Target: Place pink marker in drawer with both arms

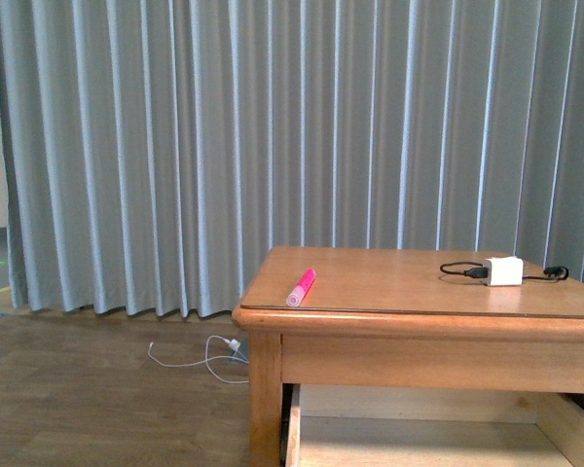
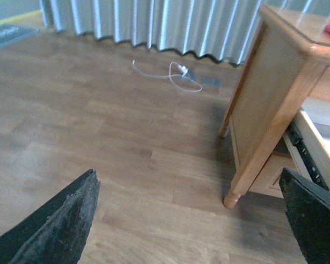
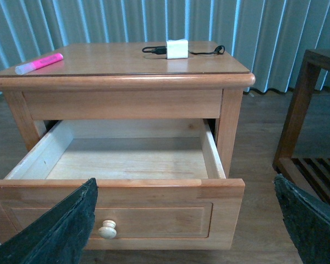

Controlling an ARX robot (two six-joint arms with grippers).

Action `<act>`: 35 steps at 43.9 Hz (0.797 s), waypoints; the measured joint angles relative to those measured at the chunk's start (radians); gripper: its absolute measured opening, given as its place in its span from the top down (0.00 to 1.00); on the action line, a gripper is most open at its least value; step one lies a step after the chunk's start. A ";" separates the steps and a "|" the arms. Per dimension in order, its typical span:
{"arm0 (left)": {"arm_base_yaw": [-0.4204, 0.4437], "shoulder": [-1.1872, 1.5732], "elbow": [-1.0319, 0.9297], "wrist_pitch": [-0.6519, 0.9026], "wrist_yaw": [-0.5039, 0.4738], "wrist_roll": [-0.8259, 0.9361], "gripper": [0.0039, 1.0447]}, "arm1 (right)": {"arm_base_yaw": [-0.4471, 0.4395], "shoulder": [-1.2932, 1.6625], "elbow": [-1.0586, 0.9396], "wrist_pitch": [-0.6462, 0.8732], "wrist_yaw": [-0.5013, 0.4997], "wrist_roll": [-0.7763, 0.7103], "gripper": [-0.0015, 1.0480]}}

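Left hand [image 2: 187,225], right hand [image 3: 184,225]: wide-spread, empty, tips only; drawer [image 3: 41,157] open, pink marker [image 3: 38,63] atop dresser [image 3: 126,60].

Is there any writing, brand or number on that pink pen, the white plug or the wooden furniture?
No text is readable in any view.
pink marker: any print too small to read.
white charger: no marking visible.
dresser: no lettering.
floor mat: pale marks, too blurred to read.

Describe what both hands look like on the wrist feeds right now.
Only fingers show. The left hand has two black, wedge-shaped fingers with a rough, grainy, greyish-scuffed surface. The right hand looks alike: black, tapered, matte-textured fingers. No cables or markings are visible, and the front view shows neither arm.
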State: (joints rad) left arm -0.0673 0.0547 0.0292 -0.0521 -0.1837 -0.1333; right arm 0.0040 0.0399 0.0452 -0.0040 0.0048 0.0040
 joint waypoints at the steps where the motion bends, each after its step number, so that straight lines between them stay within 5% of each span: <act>1: -0.011 0.017 0.000 0.001 -0.018 -0.021 0.06 | 0.000 0.000 0.000 0.000 0.000 0.000 0.08; 21: -0.158 0.759 0.348 0.369 0.006 -0.042 0.06 | 0.000 -0.001 0.000 0.000 0.000 0.000 0.08; 35: -0.259 1.256 0.737 0.450 0.025 0.040 0.06 | 0.000 -0.001 0.000 0.000 0.000 0.000 0.08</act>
State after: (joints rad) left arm -0.3264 1.3109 0.7666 0.3981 -0.1585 -0.0937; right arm 0.0040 0.0391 0.0452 -0.0040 0.0044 0.0040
